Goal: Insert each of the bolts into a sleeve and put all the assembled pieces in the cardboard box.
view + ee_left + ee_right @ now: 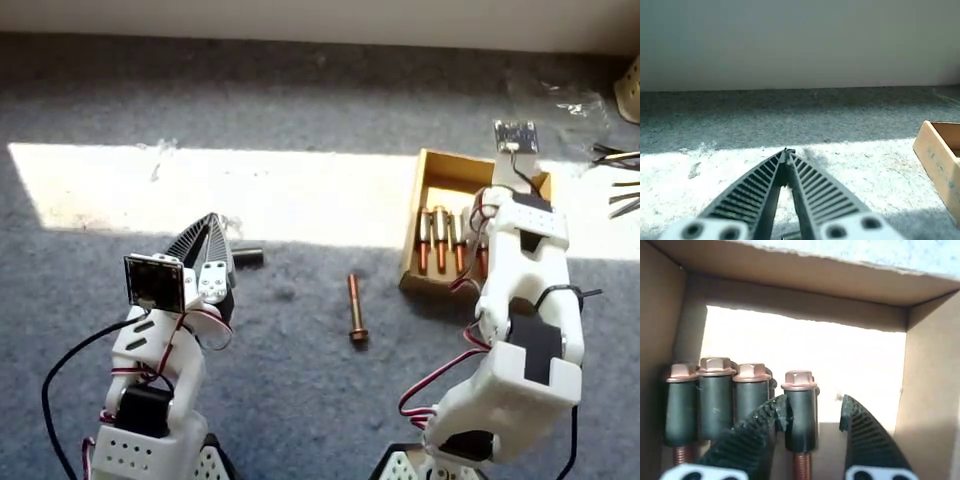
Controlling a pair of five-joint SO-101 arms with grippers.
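my right fingers (pixel 867 440) open around the fourth piece (pixel 800 412) in the cardboard box (pixel 805 285); left fingers (pixel 815 187) shut, empty. next: loose bolt (pixel 356 305) into sleeve (pixel 247 257).

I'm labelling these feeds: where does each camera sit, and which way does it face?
High: overhead, looking down; left arm, right arm, box, bolt, sleeve.
Left wrist: on the left arm, looking along its shut end effector across the carpet to a wall.
Right wrist: on the right arm, looking into the box past its open end effector at four assembled pieces.
Shared: the box, in all three.
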